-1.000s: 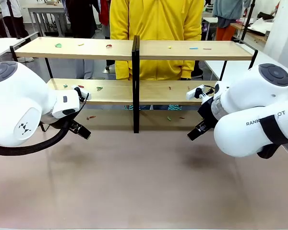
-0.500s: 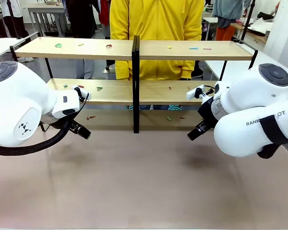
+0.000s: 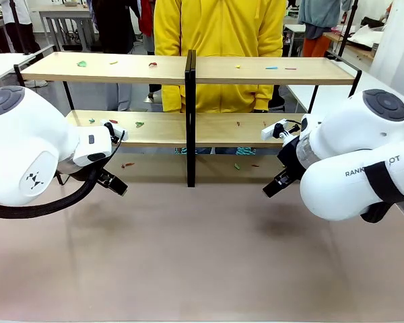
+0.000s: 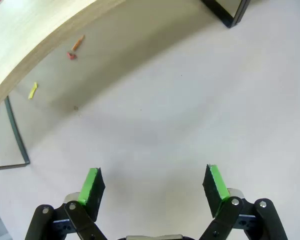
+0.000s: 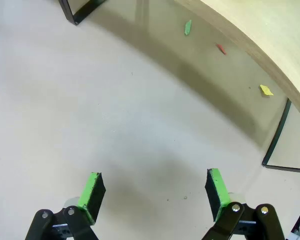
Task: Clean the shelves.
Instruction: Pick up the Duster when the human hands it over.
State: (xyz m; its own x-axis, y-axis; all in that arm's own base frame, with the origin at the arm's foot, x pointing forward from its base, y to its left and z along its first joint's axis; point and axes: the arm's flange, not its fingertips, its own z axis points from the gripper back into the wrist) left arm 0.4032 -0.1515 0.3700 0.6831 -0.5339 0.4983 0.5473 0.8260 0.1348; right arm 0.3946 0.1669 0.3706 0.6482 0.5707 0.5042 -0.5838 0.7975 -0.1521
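Note:
The shelves are a two-tier light-wood rack on a black frame with a black centre post, standing across the far half of the table. Small coloured scraps lie on both boards and on the tabletop under the rack, such as a green one and a red one. My left gripper hangs over the tabletop in front of the rack's left half; in the left wrist view it is open and empty. My right gripper hangs before the right half, open and empty.
A person in a yellow top stands behind the rack. Scraps lie on the table under the lower board: orange, red, yellow, green, yellow. White tables flank the rack.

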